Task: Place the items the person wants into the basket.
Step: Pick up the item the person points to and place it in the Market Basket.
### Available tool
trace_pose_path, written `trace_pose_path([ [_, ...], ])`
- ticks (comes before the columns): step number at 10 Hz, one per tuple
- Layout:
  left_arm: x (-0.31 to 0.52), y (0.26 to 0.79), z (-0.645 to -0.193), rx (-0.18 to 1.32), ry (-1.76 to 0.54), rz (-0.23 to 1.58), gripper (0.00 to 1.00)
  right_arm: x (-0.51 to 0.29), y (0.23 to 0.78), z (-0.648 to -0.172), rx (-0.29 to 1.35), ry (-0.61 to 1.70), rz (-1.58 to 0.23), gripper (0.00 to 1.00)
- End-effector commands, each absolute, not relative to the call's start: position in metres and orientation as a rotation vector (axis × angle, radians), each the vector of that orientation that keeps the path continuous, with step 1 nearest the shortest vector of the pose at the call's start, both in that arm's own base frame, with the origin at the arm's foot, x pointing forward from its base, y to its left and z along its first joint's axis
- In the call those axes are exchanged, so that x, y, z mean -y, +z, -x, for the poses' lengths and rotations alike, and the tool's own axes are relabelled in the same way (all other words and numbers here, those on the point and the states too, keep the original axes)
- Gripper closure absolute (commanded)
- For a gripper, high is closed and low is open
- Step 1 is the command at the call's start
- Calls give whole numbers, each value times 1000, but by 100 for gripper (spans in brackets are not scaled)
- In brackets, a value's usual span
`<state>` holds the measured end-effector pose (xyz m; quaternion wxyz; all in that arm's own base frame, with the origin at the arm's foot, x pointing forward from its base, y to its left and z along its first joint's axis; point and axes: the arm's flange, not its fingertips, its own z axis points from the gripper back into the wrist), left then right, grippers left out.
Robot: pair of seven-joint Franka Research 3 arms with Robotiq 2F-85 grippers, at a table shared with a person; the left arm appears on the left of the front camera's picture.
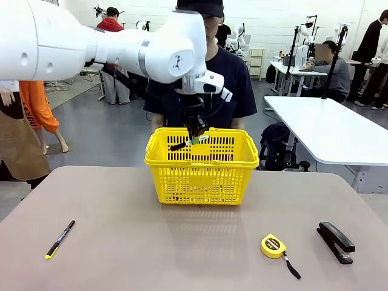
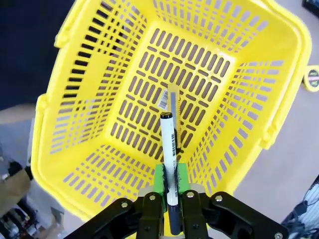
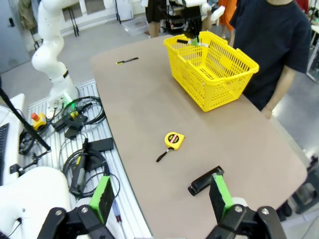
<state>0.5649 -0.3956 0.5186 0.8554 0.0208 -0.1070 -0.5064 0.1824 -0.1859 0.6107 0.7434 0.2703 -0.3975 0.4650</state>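
My left gripper [image 1: 195, 134] hangs over the yellow basket [image 1: 202, 176], shut on the white-barrelled black marker [image 1: 188, 143]. In the left wrist view the marker [image 2: 168, 144] sticks out from between the green pads [image 2: 160, 178] of this gripper [image 2: 170, 181] and lies nearly level above the basket [image 2: 99, 164]. A slim yellow item with a white label [image 2: 169, 99], seemingly the utility knife, lies on the basket floor. The yellow tape measure [image 1: 273, 245] rests on the table at front right. My right gripper [image 3: 160, 199] stands open, high above the table's near edge. The person [image 1: 236, 79] in the navy T-shirt stands behind the basket.
A black stapler [image 1: 335, 241] lies right of the tape measure, near the table's right edge. The black pen with a yellow tip [image 1: 60, 239] lies at front left. A white table [image 1: 327, 127] stands off to the right, beyond mine.
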Motion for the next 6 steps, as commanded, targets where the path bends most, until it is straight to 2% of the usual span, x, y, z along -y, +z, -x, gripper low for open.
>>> trace_pose_path([
  [1, 396, 497, -574, 212, -1137, -16, 89, 185, 612, -184, 900, 1029, -614, 0],
  [5, 406, 456, -593, 136, -1144, -41, 89, 185, 612, -184, 900, 1029, -614, 0],
  [6, 406, 459, -594, 132, -1149, -20, 31, 185, 612, -184, 900, 1029, -614, 0],
])
